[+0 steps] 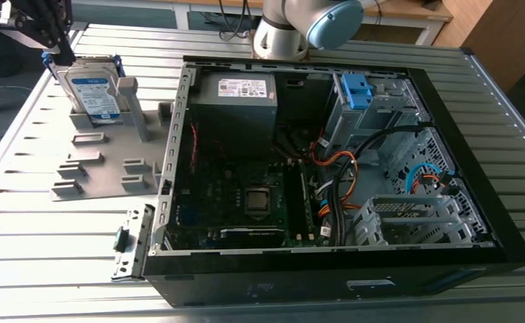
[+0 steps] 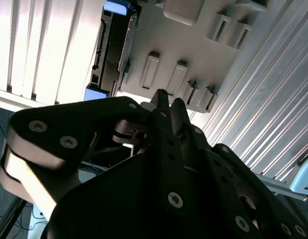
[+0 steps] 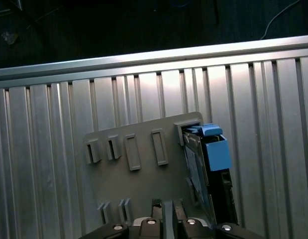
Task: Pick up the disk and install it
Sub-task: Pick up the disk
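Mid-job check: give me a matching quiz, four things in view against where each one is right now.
1 disk
2 hand
3 power supply
4 blue bracket

A over the disk's top edge
B upright in the grey holder plate
C on the drive cage inside the case
D in the case's corner nearest the disk

Pairs: 1-B, 2-A, 3-D, 4-C
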### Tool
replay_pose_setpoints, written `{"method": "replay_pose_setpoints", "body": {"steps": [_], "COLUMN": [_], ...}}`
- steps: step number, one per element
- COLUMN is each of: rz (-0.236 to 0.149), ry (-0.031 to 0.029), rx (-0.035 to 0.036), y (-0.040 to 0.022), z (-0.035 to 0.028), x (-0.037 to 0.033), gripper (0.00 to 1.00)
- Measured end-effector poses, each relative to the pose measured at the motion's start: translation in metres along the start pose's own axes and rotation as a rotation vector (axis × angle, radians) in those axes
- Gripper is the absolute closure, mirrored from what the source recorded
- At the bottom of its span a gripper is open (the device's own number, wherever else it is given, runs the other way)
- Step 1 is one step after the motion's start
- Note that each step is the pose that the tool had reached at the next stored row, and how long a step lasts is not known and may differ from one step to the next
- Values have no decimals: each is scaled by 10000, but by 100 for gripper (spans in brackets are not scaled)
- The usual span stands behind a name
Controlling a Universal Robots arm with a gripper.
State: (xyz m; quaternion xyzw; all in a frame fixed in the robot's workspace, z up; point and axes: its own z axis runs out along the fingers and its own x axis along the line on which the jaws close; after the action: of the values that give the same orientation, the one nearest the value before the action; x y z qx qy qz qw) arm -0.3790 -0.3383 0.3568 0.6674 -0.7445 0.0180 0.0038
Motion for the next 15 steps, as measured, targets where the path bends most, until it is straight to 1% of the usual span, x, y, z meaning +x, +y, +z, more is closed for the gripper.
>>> {"method": "replay_pose_setpoints", "body": {"steps": [2, 3, 4, 5, 7, 8, 9, 10, 11, 15], "rz": [-2, -3, -3, -5, -6, -7, -8, -8, -10, -13], "ry": [0, 0, 0, 0, 0, 0, 0, 0, -1, 0], "rx": [0, 1, 0, 1, 1, 1, 1, 0, 1, 1], "y": [0, 0, 0, 0, 0, 0, 0, 0, 0, 0], "z": [0, 0, 0, 0, 0, 0, 0, 0, 0, 0], "x": [0, 0, 0, 0, 0, 0, 0, 0, 0, 0], "gripper": [71, 71, 65, 65, 53, 53, 48, 48, 42, 42]}}
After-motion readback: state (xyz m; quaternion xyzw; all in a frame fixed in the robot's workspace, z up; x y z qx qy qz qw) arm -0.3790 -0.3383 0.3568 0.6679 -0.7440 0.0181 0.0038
